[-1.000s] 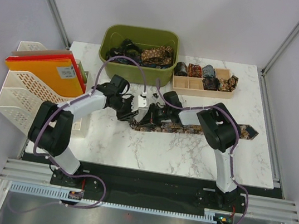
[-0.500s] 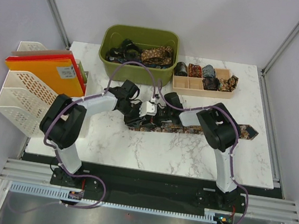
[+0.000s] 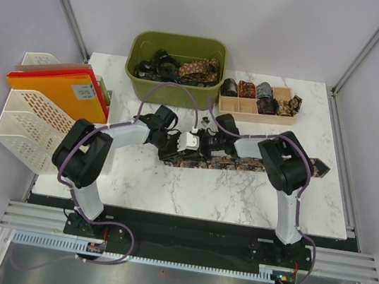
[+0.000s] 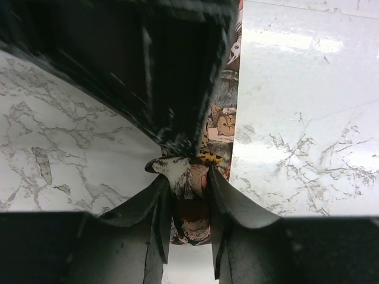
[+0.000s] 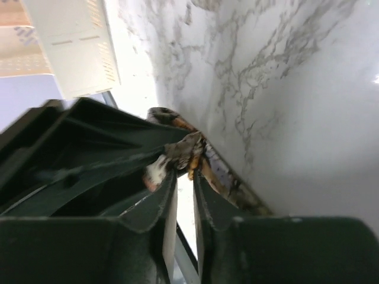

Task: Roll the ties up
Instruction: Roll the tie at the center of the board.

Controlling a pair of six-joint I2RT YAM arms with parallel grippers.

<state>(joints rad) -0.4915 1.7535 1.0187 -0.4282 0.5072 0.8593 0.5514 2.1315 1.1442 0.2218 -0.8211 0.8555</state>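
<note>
Tie (image 3: 243,166) end hidden, left gripper (image 4: 188,184), right gripper (image 5: 185,177)

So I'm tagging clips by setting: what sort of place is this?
Likely a robot test cell: left arm and right arm bolted at a marble-look table, bare grey walls with metal framing, and a green bin of ties beside a wooden tray of rolled ones.

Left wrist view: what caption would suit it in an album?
Left gripper pinching a dark brown-gold patterned fabric necktie over the white marble table.
</note>
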